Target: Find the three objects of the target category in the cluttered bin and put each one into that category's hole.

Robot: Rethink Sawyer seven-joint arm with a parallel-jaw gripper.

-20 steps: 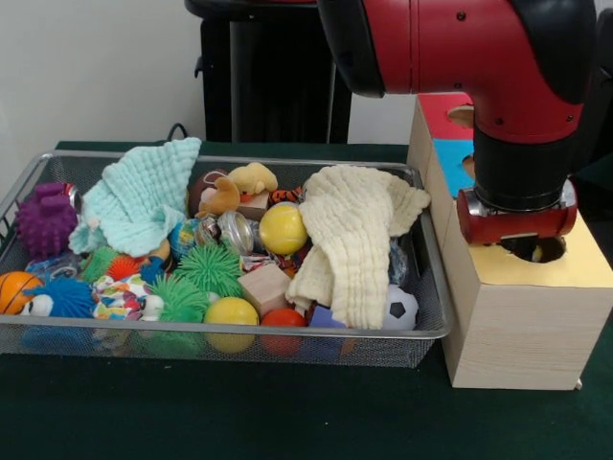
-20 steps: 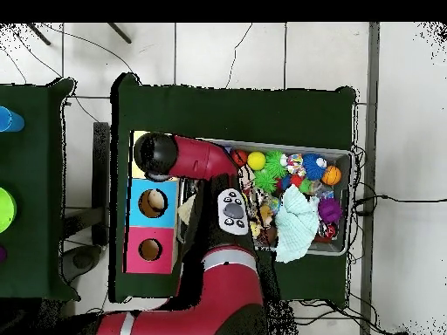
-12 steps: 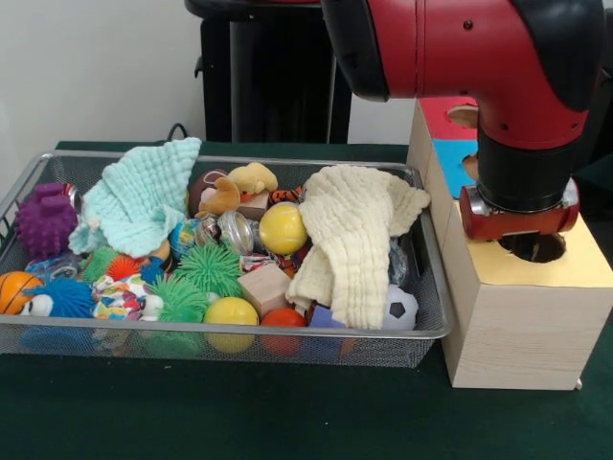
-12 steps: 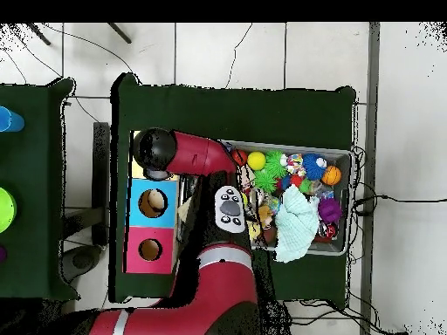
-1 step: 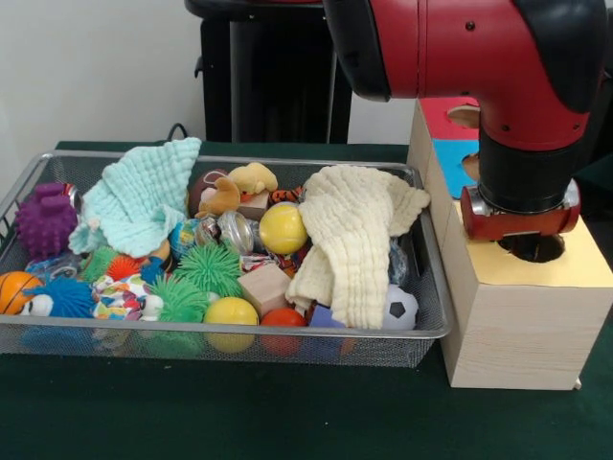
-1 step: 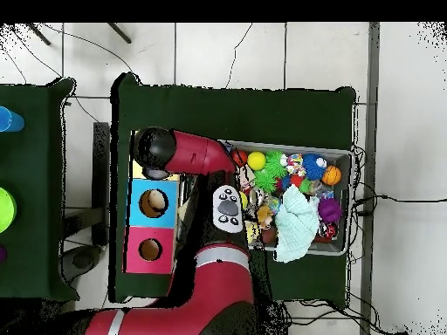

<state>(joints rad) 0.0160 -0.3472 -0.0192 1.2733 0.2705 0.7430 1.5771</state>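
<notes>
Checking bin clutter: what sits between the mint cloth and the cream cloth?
Front view: a yellow ball, with a plush toy behind it, between the mint cloth and cream cloth.

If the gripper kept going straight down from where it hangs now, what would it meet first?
Most likely nothing solid: the arm's end points down over the round hole in the yellow top of the wooden box, so the gripper, already inside that hole, would go deeper. Depth is unclear, and the gripper itself is hidden.
</notes>
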